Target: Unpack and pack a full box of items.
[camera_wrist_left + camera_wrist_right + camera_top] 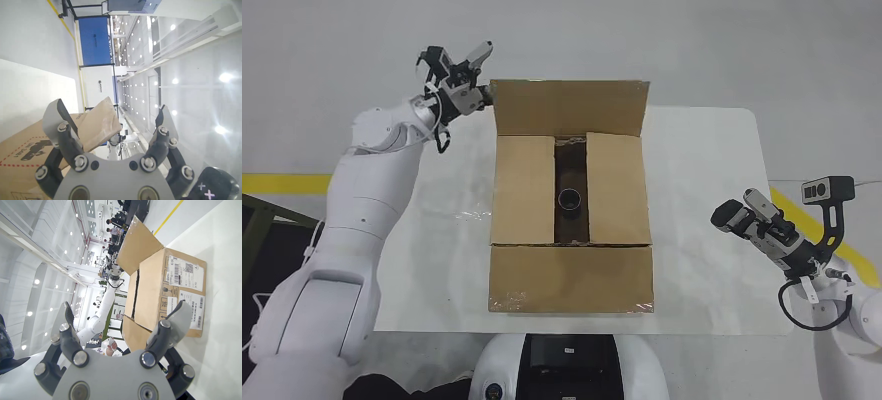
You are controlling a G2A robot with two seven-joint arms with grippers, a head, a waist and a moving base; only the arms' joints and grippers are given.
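While left claw (pixel 455 55) and right claw (pixel 737 208) gape, the box (pixel 572 278) tops a white table (pixel 702 160)

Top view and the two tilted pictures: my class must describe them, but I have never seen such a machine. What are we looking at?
A two-armed robot stands at a white table. The top view looks down from above its arms; the other two pictures come from cameras on its wrists. On the table stands a cardboard box: far and near flaps folded out, side flaps lying in, with a dark round item in the gap between them. The left gripper is open by the far flap's corner; the right gripper is open beside the box, apart from it. Neither holds anything.
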